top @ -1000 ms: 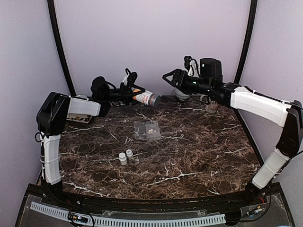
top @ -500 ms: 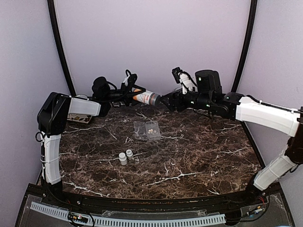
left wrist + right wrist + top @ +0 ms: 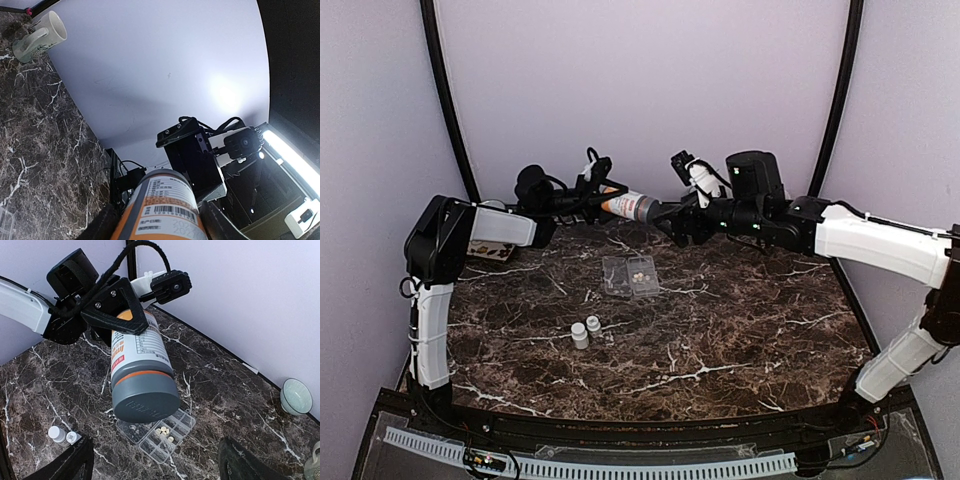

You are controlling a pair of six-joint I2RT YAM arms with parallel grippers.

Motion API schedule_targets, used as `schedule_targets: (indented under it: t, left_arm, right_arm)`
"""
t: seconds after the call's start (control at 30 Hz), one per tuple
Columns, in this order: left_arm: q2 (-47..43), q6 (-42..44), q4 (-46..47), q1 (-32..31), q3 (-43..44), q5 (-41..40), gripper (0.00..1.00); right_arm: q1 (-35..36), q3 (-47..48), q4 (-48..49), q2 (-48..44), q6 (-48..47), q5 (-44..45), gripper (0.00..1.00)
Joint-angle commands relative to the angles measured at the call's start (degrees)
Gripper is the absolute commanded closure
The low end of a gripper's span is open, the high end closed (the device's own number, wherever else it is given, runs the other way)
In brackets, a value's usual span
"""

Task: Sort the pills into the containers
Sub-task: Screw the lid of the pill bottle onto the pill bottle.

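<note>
So, nearest the arms, two little white bottles (image 3: 585,331) stand at about 7 o'clock from the clear pill box (image 3: 618,280), which sits mid-bench (image 3: 750,320) with a few pills (image 3: 640,272) in its compartments. Those pills look tiny and light, so I'd guess they bounce and roll if tipped fast. Further back, at 12 o'clock from the box, the left fingers (image 3: 603,200) are clamped round the orange bottle (image 3: 623,206), held sideways off the bench. The right fingers (image 3: 672,223) are spread wide either side of its grey cap (image 3: 646,211), gripping nothing. The cap's rim looks like the spot to grab: stiff, probably slick.
</note>
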Motion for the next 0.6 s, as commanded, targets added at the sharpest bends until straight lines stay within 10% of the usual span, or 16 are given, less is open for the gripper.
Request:
schedule_targets:
  t: [0.0, 0.57]
  left_arm:
    - [-0.56, -2.62, 6.14, 0.22, 1.98, 1.29, 1.00]
    - [-0.58, -5.04, 9.12, -0.40, 2.03, 2.45, 1.00]
  right_arm:
    - [0.53, 2.64, 0.80, 1.72, -2.10, -2.18, 0.13]
    - [0.48, 6.19, 0.88, 5.68, -2.93, -2.81, 0.11]
